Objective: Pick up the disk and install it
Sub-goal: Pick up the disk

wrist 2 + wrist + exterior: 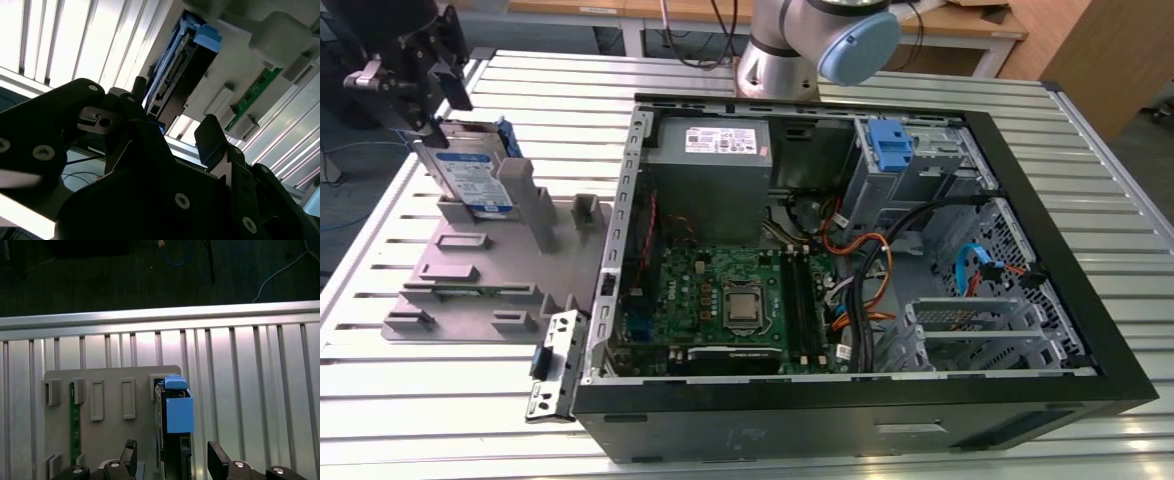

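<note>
Grey holder (470, 292), disk (470, 176) upright in its slot, pincer (172, 446) spread astride

This is a robotics lab or test workshop: a slotted aluminium table (440, 400) carries an opened desktop computer case (1067, 300) with its motherboard (720, 290) laid bare, and an industrial robot arm (787, 45) is mounted at one edge of the table. Beside the case, a grey fixture plate (467, 290) stands the disk (467, 180) upright near a table corner. Wooden workbenches (961, 25) stand beyond the table.
</note>
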Tool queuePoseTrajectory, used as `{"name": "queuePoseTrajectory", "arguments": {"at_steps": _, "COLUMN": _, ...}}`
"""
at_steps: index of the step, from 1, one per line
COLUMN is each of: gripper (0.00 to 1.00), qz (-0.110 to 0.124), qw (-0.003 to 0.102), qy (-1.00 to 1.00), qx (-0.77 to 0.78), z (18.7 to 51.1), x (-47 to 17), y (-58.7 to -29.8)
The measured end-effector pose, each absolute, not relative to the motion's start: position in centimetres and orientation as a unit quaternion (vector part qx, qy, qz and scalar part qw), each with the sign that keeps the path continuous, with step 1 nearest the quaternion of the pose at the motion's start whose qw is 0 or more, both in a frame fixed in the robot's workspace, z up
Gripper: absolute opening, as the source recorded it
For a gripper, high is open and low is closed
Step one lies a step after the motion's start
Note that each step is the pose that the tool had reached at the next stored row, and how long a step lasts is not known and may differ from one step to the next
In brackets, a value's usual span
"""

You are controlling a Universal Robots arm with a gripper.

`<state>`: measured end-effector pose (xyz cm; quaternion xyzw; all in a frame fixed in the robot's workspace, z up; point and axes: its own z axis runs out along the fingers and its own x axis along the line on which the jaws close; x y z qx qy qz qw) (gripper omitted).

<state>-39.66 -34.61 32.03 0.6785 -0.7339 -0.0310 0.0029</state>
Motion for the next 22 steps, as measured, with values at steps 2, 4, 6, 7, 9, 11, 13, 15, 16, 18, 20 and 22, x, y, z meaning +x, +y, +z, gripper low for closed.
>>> {"name": "queuePoseTrajectory", "arguments": {"at_steps": 2, "gripper": 0.66, "qz": -0.031, "qw": 0.003, "qy": -0.729, "qx": 0.684, "z": 31.87, "x": -39.68, "y": -34.62}}
{"name": "queuePoseTrajectory", "arguments": {"at_steps": 4, "gripper": 0.66, "qz": -0.031, "qw": 0.003, "qy": -0.725, "qx": 0.688, "z": 31.83, "x": -39.68, "y": -34.61}}
{"name": "queuePoseTrajectory", "arguments": {"at_steps": 6, "gripper": 0.66, "qz": -0.031, "qw": 0.003, "qy": -0.725, "qx": 0.688, "z": 31.81, "x": -39.68, "y": -34.61}}
{"name": "queuePoseTrajectory", "arguments": {"at_steps": 7, "gripper": 0.66, "qz": -0.031, "qw": 0.003, "qy": -0.725, "qx": 0.688, "z": 31.81, "x": -39.68, "y": -34.61}}
{"name": "queuePoseTrajectory", "arguments": {"at_steps": 9, "gripper": 0.66, "qz": -0.031, "qw": 0.003, "qy": -0.725, "qx": 0.688, "z": 31.8, "x": -39.68, "y": -34.61}}
{"name": "queuePoseTrajectory", "arguments": {"at_steps": 11, "gripper": 0.66, "qz": -0.031, "qw": 0.003, "qy": -0.725, "qx": 0.688, "z": 31.75, "x": -39.68, "y": -34.61}}
{"name": "queuePoseTrajectory", "arguments": {"at_steps": 13, "gripper": 0.66, "qz": -0.031, "qw": 0.003, "qy": -0.725, "qx": 0.688, "z": 31.71, "x": -39.69, "y": -34.61}}
{"name": "queuePoseTrajectory", "arguments": {"at_steps": 15, "gripper": 0.66, "qz": -0.031, "qw": 0.003, "qy": -0.725, "qx": 0.688, "z": 31.64, "x": -39.69, "y": -34.62}}
{"name": "queuePoseTrajectory", "arguments": {"at_steps": 16, "gripper": 0.66, "qz": -0.031, "qw": 0.003, "qy": -0.725, "qx": 0.688, "z": 31.59, "x": -39.69, "y": -34.61}}
{"name": "queuePoseTrajectory", "arguments": {"at_steps": 18, "gripper": 0.66, "qz": -0.031, "qw": 0.003, "qy": -0.725, "qx": 0.688, "z": 31.51, "x": -39.69, "y": -34.61}}
{"name": "queuePoseTrajectory", "arguments": {"at_steps": 20, "gripper": 0.66, "qz": -0.031, "qw": 0.003, "qy": -0.725, "qx": 0.688, "z": 31.42, "x": -39.69, "y": -34.61}}
{"name": "queuePoseTrajectory", "arguments": {"at_steps": 22, "gripper": 0.66, "qz": -0.031, "qw": 0.003, "qy": -0.725, "qx": 0.688, "z": 31.36, "x": -39.69, "y": -34.61}}
